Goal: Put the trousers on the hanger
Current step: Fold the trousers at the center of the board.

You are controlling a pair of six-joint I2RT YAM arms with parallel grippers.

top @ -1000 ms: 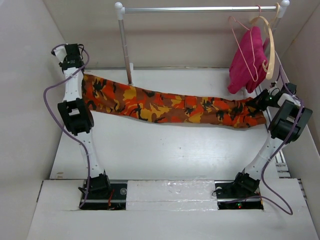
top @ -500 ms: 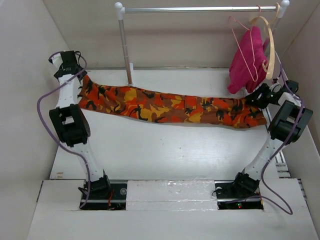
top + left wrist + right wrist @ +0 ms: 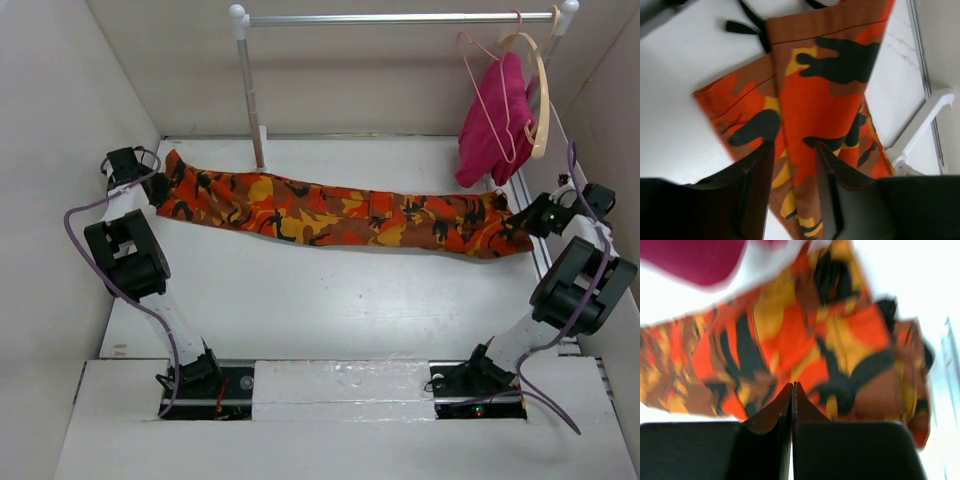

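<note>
Overhead, a rail (image 3: 400, 18) spans the back, its left post (image 3: 250, 95) just behind the trousers (image 3: 330, 213); at its right end the hanger (image 3: 468, 44) hangs with a pink cloth (image 3: 490, 125) and a wooden hanger (image 3: 541, 100). The trousers lie flat on the table (image 3: 330, 300), their long axis running left to right and sloping slightly nearer toward the right. The left gripper (image 3: 792, 150) stands parted over their left end, grasping nothing, while the right gripper (image 3: 792, 387) is clenched empty at their right end.
</note>
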